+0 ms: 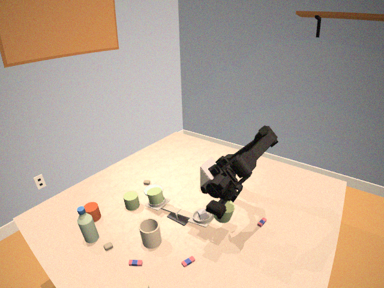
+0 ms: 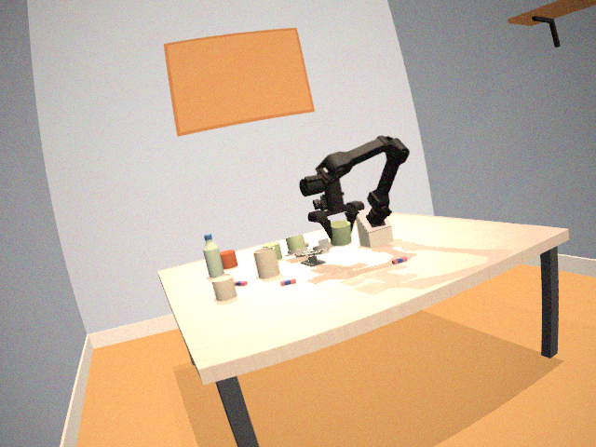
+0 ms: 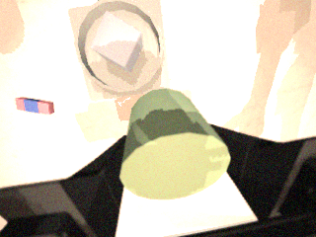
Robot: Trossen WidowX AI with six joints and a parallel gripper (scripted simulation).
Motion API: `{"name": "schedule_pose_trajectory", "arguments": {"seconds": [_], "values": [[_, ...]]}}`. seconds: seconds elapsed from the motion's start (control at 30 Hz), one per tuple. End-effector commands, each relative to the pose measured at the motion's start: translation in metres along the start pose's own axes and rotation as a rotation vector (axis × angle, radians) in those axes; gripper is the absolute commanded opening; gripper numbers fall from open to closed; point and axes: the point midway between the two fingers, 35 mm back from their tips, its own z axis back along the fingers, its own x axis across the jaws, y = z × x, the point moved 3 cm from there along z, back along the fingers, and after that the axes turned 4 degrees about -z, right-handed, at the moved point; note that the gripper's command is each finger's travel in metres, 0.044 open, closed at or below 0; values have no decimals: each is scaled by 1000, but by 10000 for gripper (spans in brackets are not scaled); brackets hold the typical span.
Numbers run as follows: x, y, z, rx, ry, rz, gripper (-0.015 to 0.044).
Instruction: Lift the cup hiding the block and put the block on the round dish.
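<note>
My gripper (image 1: 225, 210) (image 2: 341, 234) (image 3: 165, 132) is shut on a green cup (image 1: 228, 212) (image 2: 341, 232) (image 3: 175, 165), held beside the balance's right end, low over the table or on it. The pale block (image 1: 203, 213) (image 3: 118, 41) sits uncovered in the ringed pan at that end of the balance (image 1: 176, 215) (image 2: 313, 261). The identical cup (image 1: 155, 195) (image 2: 294, 241) stands on the left end. A white round rim, apparently the dish (image 1: 147, 188), shows behind that cup in the top view, mostly hidden. The cup's underside is hidden.
Another green cup (image 1: 131, 200) (image 2: 273, 250) stands left of the balance. A beige cup (image 1: 150, 234) (image 2: 266, 263), a bottle (image 1: 88, 227) (image 2: 212, 258) and a red cup (image 1: 93, 211) (image 2: 228, 259) stand farther left. Several red-blue bars and small stones lie around.
</note>
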Motion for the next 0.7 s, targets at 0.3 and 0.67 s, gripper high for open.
{"name": "schedule_pose_trajectory", "arguments": {"seconds": [0.3, 0.67], "values": [[-31, 32, -26, 31, -4, -1, 0], [-37, 38, -50, 38, -3, -1, 0]]}}
